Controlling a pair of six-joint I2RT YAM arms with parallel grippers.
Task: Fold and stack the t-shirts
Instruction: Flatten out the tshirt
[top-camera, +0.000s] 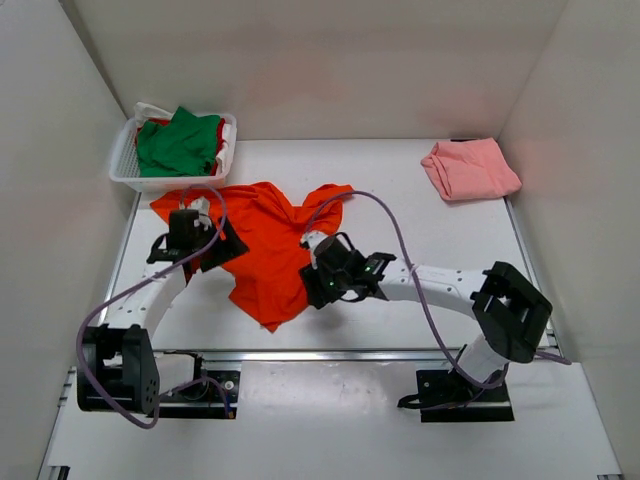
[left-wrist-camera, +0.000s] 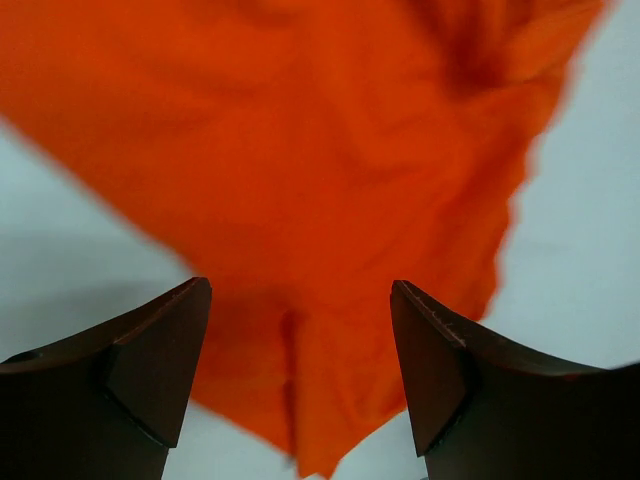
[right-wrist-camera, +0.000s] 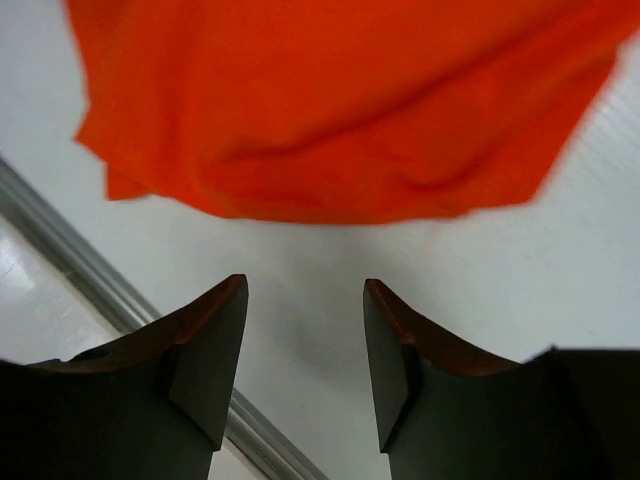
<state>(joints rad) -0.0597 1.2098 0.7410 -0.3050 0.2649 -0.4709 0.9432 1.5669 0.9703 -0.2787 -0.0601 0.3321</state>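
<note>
A bright orange-red t-shirt (top-camera: 270, 245) lies crumpled and partly spread on the white table, left of centre. My left gripper (top-camera: 218, 246) hovers over the shirt's left side. In the left wrist view it (left-wrist-camera: 300, 285) stands open, with orange cloth (left-wrist-camera: 330, 200) below the gap and nothing gripped. At the shirt's right edge is my right gripper (top-camera: 316, 278). The right wrist view shows its jaws (right-wrist-camera: 305, 282) apart over bare table, the orange hem (right-wrist-camera: 330, 150) just ahead. A pale pink t-shirt (top-camera: 470, 168) lies folded at the back right. Green (top-camera: 180, 142) and red (top-camera: 152, 124) t-shirts fill the basket.
The white mesh basket (top-camera: 122, 170) stands at the back left corner, touching the orange shirt's far edge. White walls close in the table on three sides. A metal rail (top-camera: 380, 352) runs along the near edge; the same rail (right-wrist-camera: 90, 265) shows in the right wrist view.
</note>
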